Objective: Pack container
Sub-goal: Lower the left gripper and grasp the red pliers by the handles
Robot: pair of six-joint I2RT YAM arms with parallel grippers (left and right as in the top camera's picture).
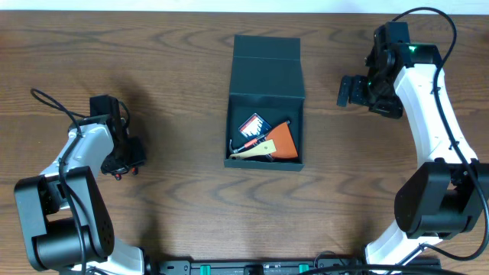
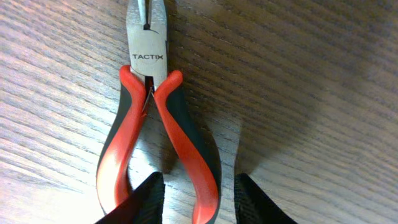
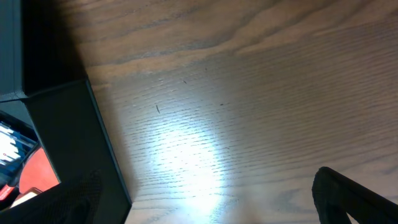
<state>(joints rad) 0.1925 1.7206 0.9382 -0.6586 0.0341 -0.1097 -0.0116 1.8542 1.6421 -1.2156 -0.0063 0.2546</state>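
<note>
The container [image 1: 267, 76], a dark teal box with its flap lid folded back, sits open at mid-table; its wall [image 3: 74, 143] shows at the left of the right wrist view. Inside lie an orange triangular piece [image 1: 284, 140], a red-and-black card [image 1: 254, 124] and a cream-handled tool [image 1: 252, 151]. Red-and-black pliers [image 2: 149, 106] marked TACTIX lie on the wood at far left. My left gripper [image 2: 199, 208] is down over them, jaws apart astride the right handle [image 2: 193, 162], with a gap on each side. My right gripper [image 1: 348, 92] hangs wide open right of the container, holding nothing.
Bare wood-grain tabletop [image 1: 176, 84] lies between the pliers and the container. The right arm's white link [image 1: 432, 107] runs down the right side. A black rail [image 1: 252, 267] lines the front edge.
</note>
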